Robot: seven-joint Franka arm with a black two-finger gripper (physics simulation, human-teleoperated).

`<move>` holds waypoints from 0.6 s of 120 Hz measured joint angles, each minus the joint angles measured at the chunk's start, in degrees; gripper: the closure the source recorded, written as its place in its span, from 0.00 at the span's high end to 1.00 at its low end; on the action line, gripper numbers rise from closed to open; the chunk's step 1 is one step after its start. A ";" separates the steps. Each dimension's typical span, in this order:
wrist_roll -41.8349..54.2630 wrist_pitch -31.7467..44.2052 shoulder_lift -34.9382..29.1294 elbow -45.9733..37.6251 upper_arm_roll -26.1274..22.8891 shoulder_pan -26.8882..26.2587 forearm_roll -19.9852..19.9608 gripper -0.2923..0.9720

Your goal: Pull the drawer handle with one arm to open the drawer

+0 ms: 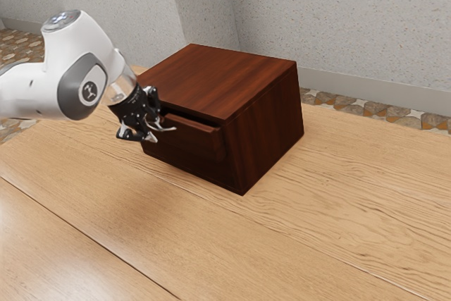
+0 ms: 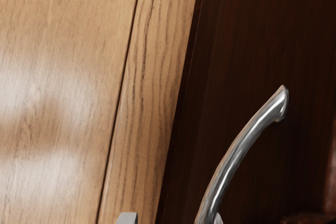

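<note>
Black gripper (image 1: 146, 130) sits at the drawer's (image 1: 194, 147) silver handle (image 2: 241, 148), placed to pull it; whether it pinches is unclear.

The cabinet (image 1: 225, 79) is dark reddish-brown wood with fine darker grain, and its drawer (image 1: 192, 147) front matches. The handle (image 2: 239, 153) is shiny silver. The worktop (image 1: 317, 230) is light honey oak streaked with thin dark grain lines. The arm (image 1: 42, 89) is white with grey joint caps, the gripper (image 1: 143, 130) black. The wall (image 1: 338, 12) is pale speckled grey, the floor (image 1: 394, 114) mottled beige-brown
</note>
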 joint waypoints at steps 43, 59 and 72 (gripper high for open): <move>0.00 -0.39 -1.29 -1.85 1.09 -0.51 -0.21 0.23; 0.01 -0.42 -2.43 -3.03 0.88 -0.07 -0.30 0.23; 0.02 -0.40 -3.46 -4.12 0.64 0.35 -0.29 0.23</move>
